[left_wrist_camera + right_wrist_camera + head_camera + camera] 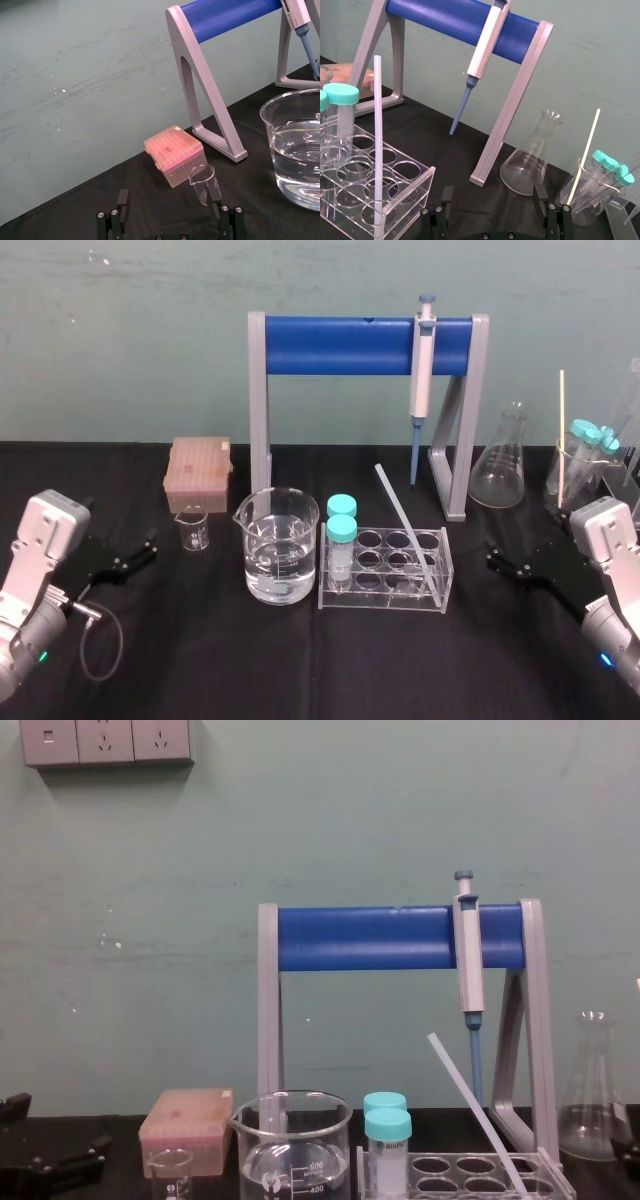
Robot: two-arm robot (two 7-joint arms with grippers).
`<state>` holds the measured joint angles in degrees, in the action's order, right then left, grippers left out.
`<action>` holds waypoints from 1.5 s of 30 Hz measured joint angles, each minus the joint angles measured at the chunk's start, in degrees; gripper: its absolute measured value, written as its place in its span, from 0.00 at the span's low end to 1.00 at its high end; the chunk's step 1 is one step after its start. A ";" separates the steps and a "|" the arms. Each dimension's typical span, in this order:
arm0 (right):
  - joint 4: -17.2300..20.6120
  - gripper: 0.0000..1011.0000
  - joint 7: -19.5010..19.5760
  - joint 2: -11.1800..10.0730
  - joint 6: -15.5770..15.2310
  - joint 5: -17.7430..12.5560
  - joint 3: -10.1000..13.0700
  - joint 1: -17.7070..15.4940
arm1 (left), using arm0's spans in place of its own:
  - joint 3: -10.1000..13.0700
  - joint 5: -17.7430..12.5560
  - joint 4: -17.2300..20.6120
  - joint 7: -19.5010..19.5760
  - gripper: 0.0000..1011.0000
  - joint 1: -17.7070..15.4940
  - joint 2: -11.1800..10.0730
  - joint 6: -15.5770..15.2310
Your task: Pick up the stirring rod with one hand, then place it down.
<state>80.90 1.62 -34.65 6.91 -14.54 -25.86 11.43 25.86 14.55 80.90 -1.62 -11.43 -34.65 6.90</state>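
Head view: the stirring rod [408, 530] leans in the test-tube rack [385, 601], foot in the rack's front right well, top slanting back and left. The right pincer [497, 556] hovers near the rack's right end; the left pincer [143, 548] sits well left of it.

Left wrist view: the left pincer [169, 201] is spread wide.

Right wrist view: the right pincer [493, 194] gapes wide too. Best, I judge, to grip the rod [378, 145] above the rack's rim and lift along its slant.

Chest view: the rod [475, 1112] rises leftward from the rack.
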 joint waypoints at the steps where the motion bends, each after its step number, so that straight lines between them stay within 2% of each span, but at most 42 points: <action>1: 0.00 0.99 0.00 0.00 0.00 0.00 0.00 0.00 | 0.00 0.00 0.00 0.00 0.99 0.00 0.00 0.00; 16: 0.00 0.99 -0.02 0.05 0.08 0.15 0.12 -0.03 | 0.00 0.00 0.00 0.00 0.99 0.00 0.00 0.00; 20: -0.05 0.99 0.34 0.29 2.23 1.24 1.16 -0.23 | 0.00 0.00 0.00 0.00 0.99 0.00 0.00 0.00; 26: 0.02 0.99 -0.14 0.69 8.99 3.54 2.24 0.60 | 0.00 0.00 0.00 0.00 0.99 0.00 0.00 0.00; 30: -0.61 0.99 -3.49 1.59 13.21 3.89 1.92 2.85 | 0.00 0.00 0.00 0.00 0.99 0.00 0.00 0.00; 33: -1.86 0.99 -6.56 2.49 15.10 3.69 1.31 4.85 | 0.00 0.00 0.00 0.00 0.99 0.00 0.00 0.00; 38: -5.03 0.99 -12.40 4.58 16.64 1.97 0.12 8.74 | 0.00 0.00 0.00 0.00 0.99 0.00 0.00 0.00; 45: -9.32 0.99 -19.56 7.43 16.24 -1.53 -1.07 12.62 | 0.00 0.00 0.00 0.00 0.99 0.00 0.00 0.00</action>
<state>71.58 -17.94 -27.21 23.14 -16.07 -26.93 24.06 25.86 14.55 80.90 -1.62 -11.43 -34.65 6.90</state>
